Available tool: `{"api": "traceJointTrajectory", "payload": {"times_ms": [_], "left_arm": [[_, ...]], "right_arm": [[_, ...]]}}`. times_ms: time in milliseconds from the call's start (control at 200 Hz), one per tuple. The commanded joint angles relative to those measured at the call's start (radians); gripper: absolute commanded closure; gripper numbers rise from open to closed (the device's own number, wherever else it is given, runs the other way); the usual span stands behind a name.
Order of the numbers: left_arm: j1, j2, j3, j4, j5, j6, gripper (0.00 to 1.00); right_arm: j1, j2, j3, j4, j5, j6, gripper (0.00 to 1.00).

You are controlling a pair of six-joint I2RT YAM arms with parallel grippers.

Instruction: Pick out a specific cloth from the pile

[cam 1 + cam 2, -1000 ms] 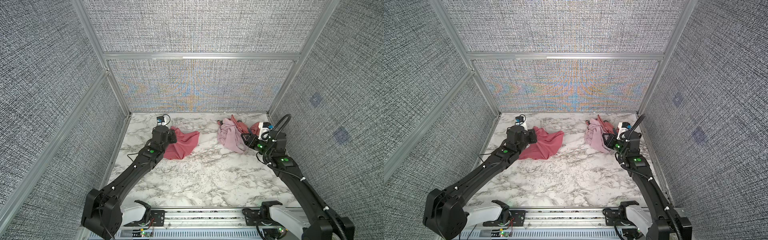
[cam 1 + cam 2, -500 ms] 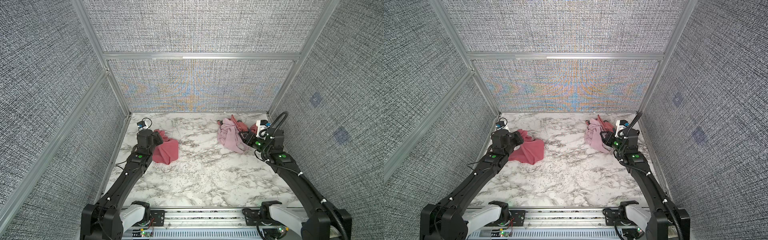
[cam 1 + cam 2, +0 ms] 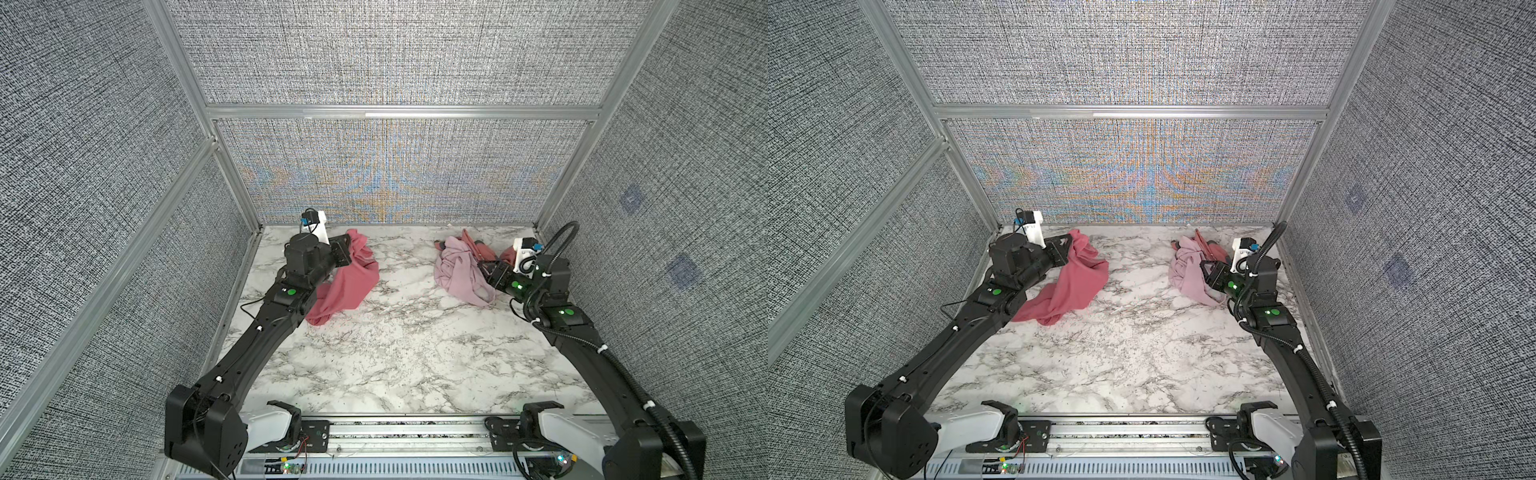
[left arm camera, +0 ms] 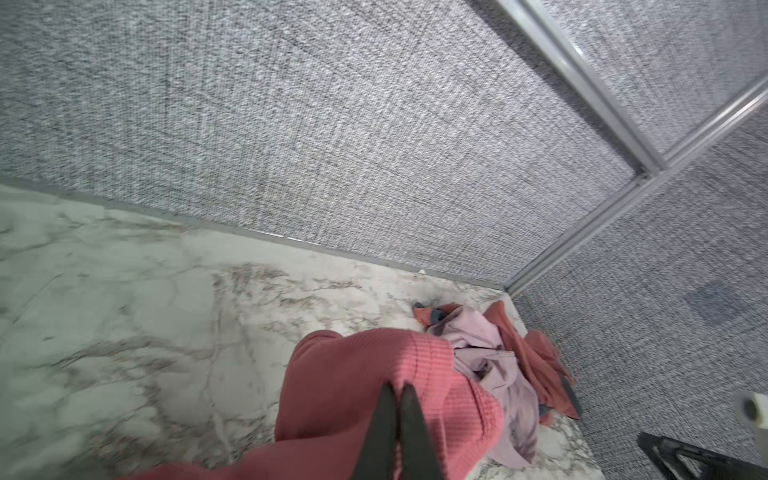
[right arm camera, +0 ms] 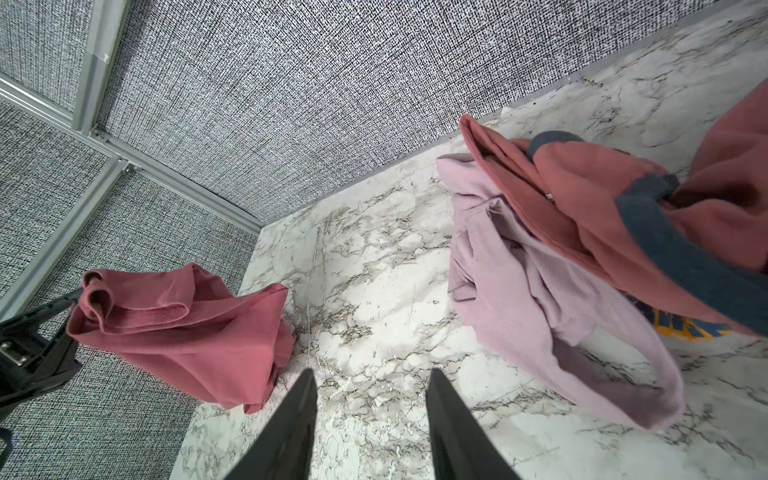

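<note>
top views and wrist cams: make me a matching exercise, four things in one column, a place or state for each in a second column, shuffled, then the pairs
Column one
1. plain salmon-red ribbed cloth
2. pale pink ribbed garment
3. left gripper
4. right gripper

Column two
A. jaws apart, nothing between them
B. crumpled in the pile by the far right corner of the marble table
C. shut on fabric
D. pinched at one end, apart from the pile, on the table's left side

Pairs: 1-D, 2-B, 3-C, 4-A

Bright even light, soft shadows, wall moiré
</note>
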Motion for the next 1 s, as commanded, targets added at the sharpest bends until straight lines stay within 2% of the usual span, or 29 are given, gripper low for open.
{"api": "traceJointTrajectory", "payload": {"times_ms": [0,360,495,605,755,996], "left_arm": [[-0.025,0.017,0.039,0.047,0.029,0.002,1.00],[-0.053,0.058,0.136,0.098,0.058,0.003,1.00],[-0.050,0.020,0.124,0.068,-0.020,0.035,1.00],[-0.004,-0.055,0.034,0.057,-0.073,0.032,1.00],[0.109,-0.164,-0.123,0.035,-0.110,0.011,1.00],[0.222,-0.264,-0.390,0.012,-0.233,-0.033,1.00]], "right_arm": [[0.002,-0.009,-0.003,0.021,0.001,0.009,0.55],[0.011,-0.003,-0.002,0.036,0.001,0.027,0.55],[0.019,-0.003,-0.001,0.034,0.001,0.031,0.55],[0.026,-0.006,-0.001,0.029,0.002,0.028,0.55],[0.031,-0.004,0.002,0.028,0.002,0.024,0.55],[0.041,0.033,0.029,0.019,-0.008,0.014,0.55]]}}
